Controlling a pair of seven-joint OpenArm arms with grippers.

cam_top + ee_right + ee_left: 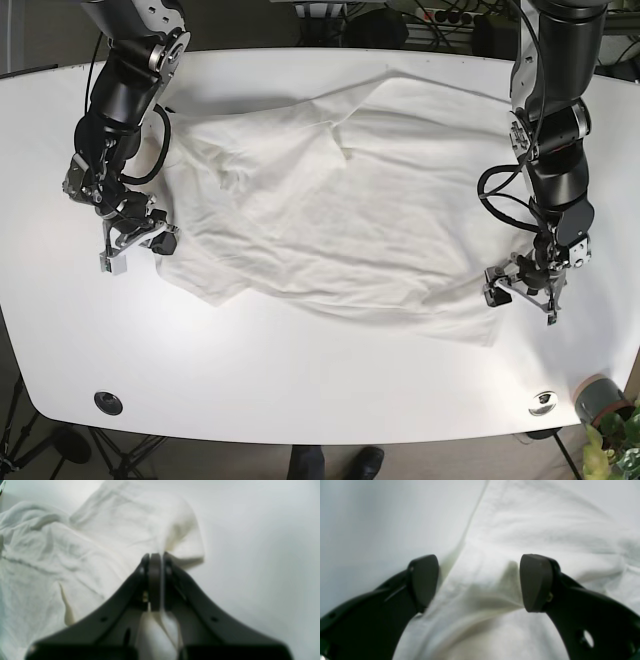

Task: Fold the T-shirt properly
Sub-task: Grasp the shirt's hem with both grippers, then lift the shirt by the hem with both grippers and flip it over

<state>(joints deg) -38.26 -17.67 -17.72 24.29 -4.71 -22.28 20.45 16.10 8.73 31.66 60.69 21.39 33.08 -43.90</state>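
The step in hand looks like taking hold of the T-shirt (pixel 330 200) at its near edge to spread it flat before any fold: the right gripper (pixel 156 562) is pinched closed on a fold of cloth at the shirt's 8 o'clock edge, while the left gripper (pixel 478 582) stands wide apart astride the hem at 4 o'clock, gripping nothing. Next, I judge, the left must close on that hem so both can pull the cloth taut. The white shirt lies crumpled and creased across the middle of the white table (pixel 300 380).
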